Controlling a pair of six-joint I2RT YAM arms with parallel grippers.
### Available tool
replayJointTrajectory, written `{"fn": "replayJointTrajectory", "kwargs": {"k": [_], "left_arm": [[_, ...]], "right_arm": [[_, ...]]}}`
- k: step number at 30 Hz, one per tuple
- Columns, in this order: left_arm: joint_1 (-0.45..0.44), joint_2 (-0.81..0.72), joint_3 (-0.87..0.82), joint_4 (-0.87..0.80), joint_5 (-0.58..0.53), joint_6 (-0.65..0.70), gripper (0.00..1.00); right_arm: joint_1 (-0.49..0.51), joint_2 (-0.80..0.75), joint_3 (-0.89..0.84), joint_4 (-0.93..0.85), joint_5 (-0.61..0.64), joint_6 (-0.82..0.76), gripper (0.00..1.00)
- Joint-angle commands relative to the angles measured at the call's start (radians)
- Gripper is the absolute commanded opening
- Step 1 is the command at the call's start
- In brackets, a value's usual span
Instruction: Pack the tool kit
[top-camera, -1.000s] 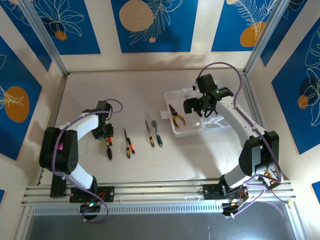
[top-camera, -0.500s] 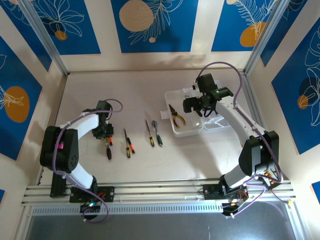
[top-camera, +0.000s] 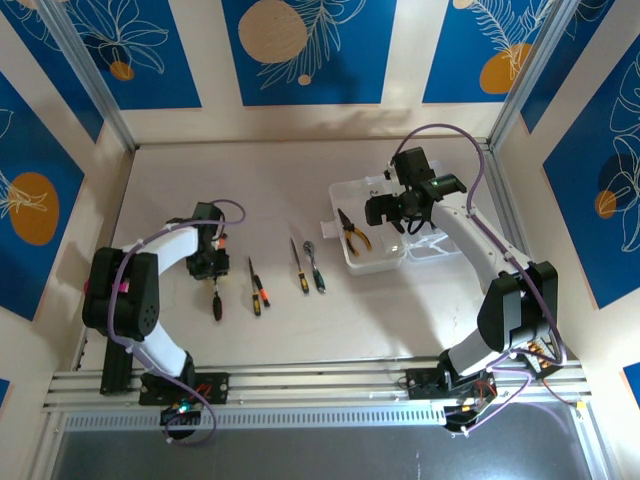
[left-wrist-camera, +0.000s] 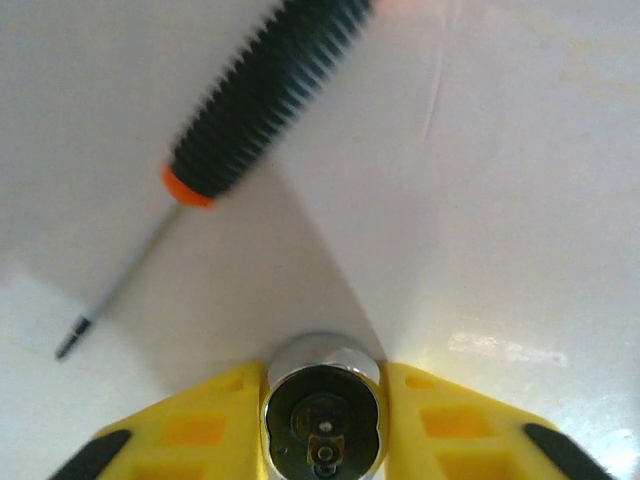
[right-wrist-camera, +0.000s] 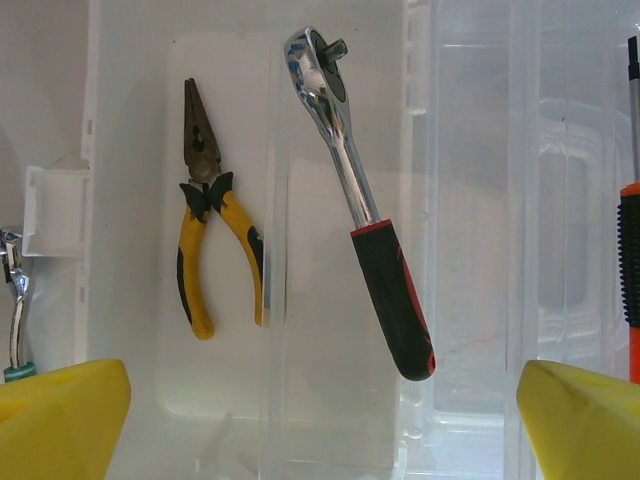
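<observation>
Screwdriver (left-wrist-camera: 265, 95) clear of pinched ratchet (left-wrist-camera: 322, 400)

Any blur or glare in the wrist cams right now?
Left wrist: the black ribbed-handled screwdriver looks soft, a dark wedge of shadow falls on the white table. Right wrist: sharp; glare streaks the chrome ratchet and the clear plastic box.

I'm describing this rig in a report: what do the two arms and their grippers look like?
The left arm and right arm have white shells between black joints. A purple cable loops along each. The left arm carries a small pink tag; the right wrist shows a green light. The fingers are bright yellow.
</observation>
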Motion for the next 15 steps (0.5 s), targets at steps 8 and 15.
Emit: {"fn": "replayJointTrajectory", "kwargs": {"k": [8,15], "left_arm": [[-0.001,0.038,-0.007,0.014,0.136,0.008,0.00],[-0.011,-0.045,0.056,-0.026,0.181,0.020,0.00]], "right_arm": [[-0.004,-0.001,0.011,-0.015,-0.027,0.013,0.99],[-0.003,-0.011,0.022,-0.015,-0.059,0.011,0.99]]}}
